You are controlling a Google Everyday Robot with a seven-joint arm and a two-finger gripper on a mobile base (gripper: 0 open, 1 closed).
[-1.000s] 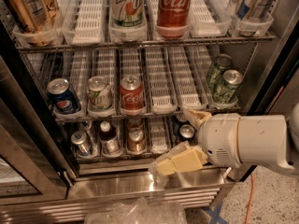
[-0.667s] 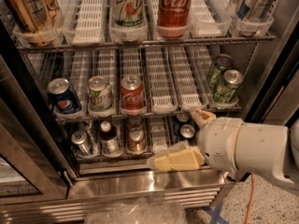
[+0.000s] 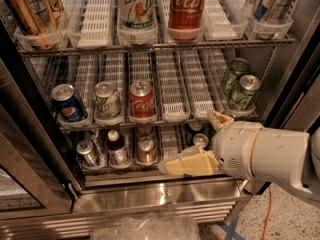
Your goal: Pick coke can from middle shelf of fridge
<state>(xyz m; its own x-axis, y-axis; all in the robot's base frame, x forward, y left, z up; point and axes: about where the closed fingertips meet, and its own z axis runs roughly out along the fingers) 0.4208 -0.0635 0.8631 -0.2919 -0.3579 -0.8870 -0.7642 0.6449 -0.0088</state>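
Observation:
The fridge [image 3: 150, 199] stands open. The coke can [image 3: 142, 102], small and red with a silver lid, stands upright at the front of the middle shelf [image 3: 170, 115], in a centre lane. My gripper [image 3: 188, 142] is in front of the fridge, below and to the right of the can, at the height of the bottom shelf. It is open and empty: one cream finger [image 3: 220, 119] is up by the middle shelf's front edge, the other [image 3: 187, 164] lower down to the left. It touches no can.
A blue Pepsi can [image 3: 68, 104] and a white-green can [image 3: 107, 100] stand left of the coke can; two green cans [image 3: 240, 89] stand at the right. A large Coca-Cola can [image 3: 186, 6] is on the top shelf. Small cans and bottles [image 3: 117, 149] fill the bottom shelf.
My gripper has moved a little in front of the bottom shelf, still open. The cans have not moved.

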